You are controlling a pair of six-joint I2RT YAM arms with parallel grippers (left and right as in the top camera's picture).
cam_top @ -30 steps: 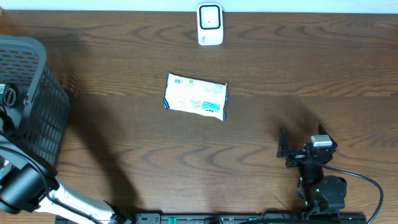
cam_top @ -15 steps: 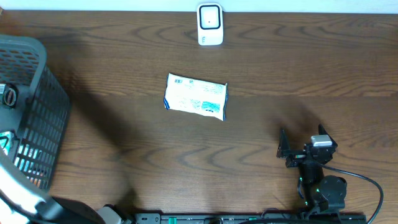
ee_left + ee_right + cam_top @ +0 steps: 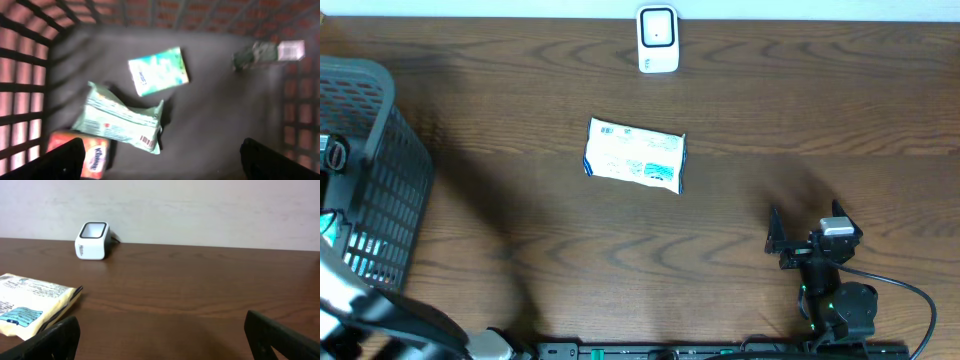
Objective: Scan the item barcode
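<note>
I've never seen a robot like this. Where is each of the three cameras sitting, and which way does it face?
Overhead: above the table, looking straight down; left arm and right arm show along the near edge.
Left wrist: on the left arm, looking down into the basket at packets; left gripper open, fingertips in the bottom corners.
Right wrist: low over the table, facing the back wall; right gripper open, fingertips in the bottom corners.
Shared: overhead and right wrist both show the scanner and white packet.
</note>
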